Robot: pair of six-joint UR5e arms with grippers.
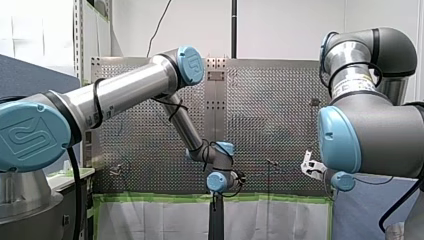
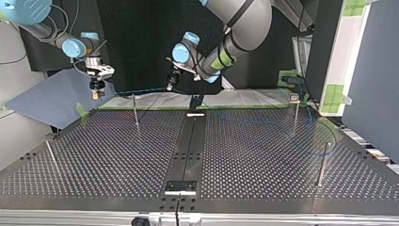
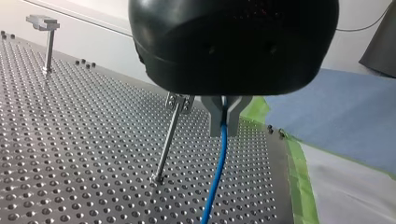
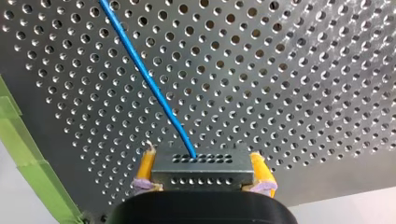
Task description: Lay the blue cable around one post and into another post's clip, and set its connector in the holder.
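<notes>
Cable look: blue cable [image 3: 217, 172] is seen as a thin, smooth, round cord of bright blue, ended by a connector [image 4: 203, 170], a small metal box with rows of round holes in its faces.
Left tool: left tool [image 3: 225, 117], black-bodied with grey metal fingers [image 3: 237, 112], is closed onto the blue cable. The cord is pinched between the fingertips and drops from them toward the worktop [image 3: 70, 140].
Right tool: right tool [image 4: 204, 173] is closed on the connector, which is clamped by its two sides between the yellow pads [image 4: 146, 164]. The cord leaves the box's holed face and runs straight away over the perforated plate.
Cable between tools: in the top view a nearly level span is stretched in the air from one tool to the other, above the worktop's far edge.
Cable beyond left tool: a slack loop is made out faintly on the worktop near a capped post [image 2: 296, 115] and a bare post [image 2: 323, 162] at the top view's right. Whether either is encircled cannot be told.
Nearest post: a slim post [image 3: 167, 142] with a clip [image 3: 180, 102] on top stands just beside the left tool's fingers. The cord hangs beside it, apart from it.
Edge: green tape [image 4: 28, 186] is laid along the worktop's border.
</notes>
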